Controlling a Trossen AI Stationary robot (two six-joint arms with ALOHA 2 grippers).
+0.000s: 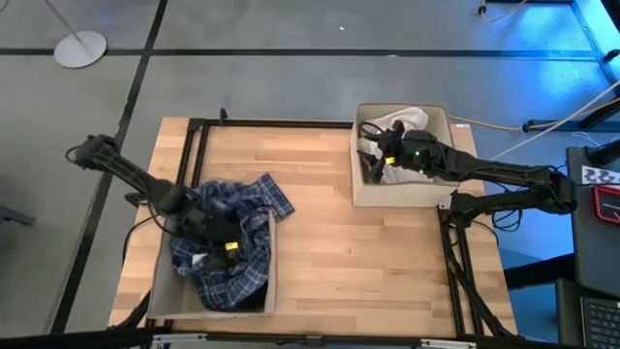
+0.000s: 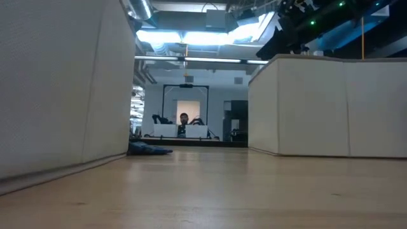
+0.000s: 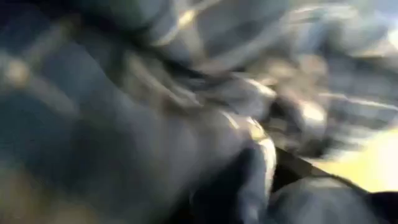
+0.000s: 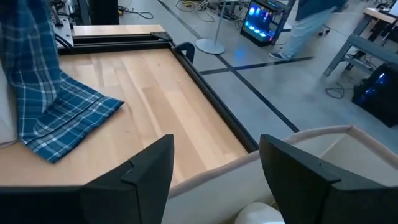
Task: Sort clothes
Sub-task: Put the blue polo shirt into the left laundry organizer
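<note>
The blue-and-white plaid shirt [image 1: 237, 208] lies heaped in the beige bin [image 1: 160, 308] at the table's near left. One part hangs over the bin's right rim onto the table [image 4: 56, 118]. My left gripper [image 1: 215, 244] is down in this heap, and its wrist view shows only blurred plaid cloth [image 3: 124, 124] close up. My right gripper [image 4: 216, 149] is open and empty over the second beige bin [image 1: 402, 202] at the far right, near that bin's left wall. A white piece [image 1: 392, 121] lies in that bin and also shows under the gripper [image 4: 258, 214].
Bare wooden table top [image 1: 320, 242] lies between the two bins. In the low view the left bin's wall [image 2: 57, 83] and the right bin's wall [image 2: 318, 108] stand on either side. A person [image 4: 305, 25] stands on the floor beyond the table.
</note>
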